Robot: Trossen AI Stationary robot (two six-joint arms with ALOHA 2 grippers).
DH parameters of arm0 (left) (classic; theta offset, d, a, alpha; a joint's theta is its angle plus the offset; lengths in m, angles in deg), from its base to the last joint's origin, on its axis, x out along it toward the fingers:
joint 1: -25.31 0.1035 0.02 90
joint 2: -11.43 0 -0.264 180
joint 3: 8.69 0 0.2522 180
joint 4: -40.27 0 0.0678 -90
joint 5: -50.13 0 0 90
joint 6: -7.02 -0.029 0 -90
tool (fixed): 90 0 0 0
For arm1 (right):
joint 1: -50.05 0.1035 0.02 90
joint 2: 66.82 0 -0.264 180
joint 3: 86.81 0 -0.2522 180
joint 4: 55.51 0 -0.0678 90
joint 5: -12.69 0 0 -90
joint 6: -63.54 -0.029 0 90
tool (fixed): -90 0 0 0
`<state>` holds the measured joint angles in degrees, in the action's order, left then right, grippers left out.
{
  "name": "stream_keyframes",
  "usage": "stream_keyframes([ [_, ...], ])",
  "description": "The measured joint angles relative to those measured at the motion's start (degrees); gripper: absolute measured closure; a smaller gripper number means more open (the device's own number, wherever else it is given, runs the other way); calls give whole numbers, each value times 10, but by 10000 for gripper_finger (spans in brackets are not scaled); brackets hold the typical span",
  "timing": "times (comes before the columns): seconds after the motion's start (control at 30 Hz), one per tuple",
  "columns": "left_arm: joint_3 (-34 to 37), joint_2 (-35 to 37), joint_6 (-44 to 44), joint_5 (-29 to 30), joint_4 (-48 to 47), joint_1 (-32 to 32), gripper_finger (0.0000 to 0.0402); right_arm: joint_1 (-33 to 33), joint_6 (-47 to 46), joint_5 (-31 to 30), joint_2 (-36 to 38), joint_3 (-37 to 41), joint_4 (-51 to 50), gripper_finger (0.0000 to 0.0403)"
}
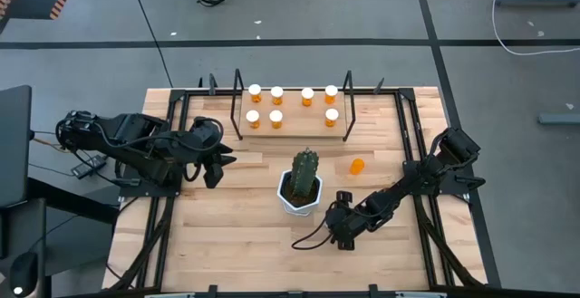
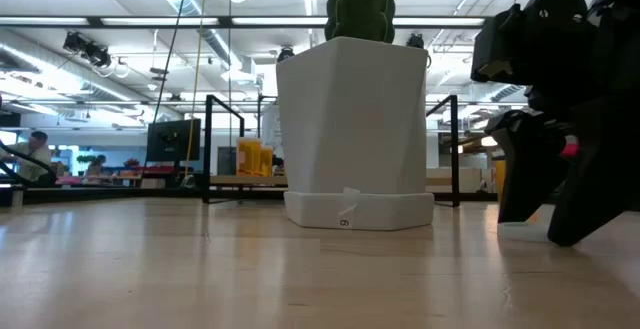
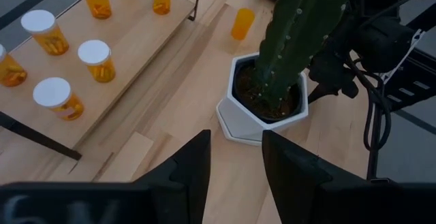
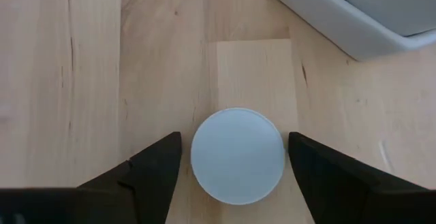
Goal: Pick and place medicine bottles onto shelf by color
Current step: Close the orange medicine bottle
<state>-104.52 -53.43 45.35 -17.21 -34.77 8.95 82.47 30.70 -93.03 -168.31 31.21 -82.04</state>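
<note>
Below the cactus pot at centre frame, the right gripper spreads its fingers wide around a white cap, not touching it. Seven bottles stand on the shelf; one orange bottle lies uncapped. The left gripper hangs narrowly parted, empty. Only a digit on the pot's saucer is legible.

I work in a large open lab: grey concrete floor, exposed ceiling lights, monitor, person at a distant desk.
</note>
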Motion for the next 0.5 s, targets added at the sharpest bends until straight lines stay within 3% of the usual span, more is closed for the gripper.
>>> stream_keyframes([
  [0.3, 0, 0, 0, 0, 0, 0, 268, 8, -2, 5, -1, 0, -2, 176],
  [0.5, 0, 0, 0, 0, 0, 0, 269, 6, -5, 8, 7, -7, -24, 182],
])
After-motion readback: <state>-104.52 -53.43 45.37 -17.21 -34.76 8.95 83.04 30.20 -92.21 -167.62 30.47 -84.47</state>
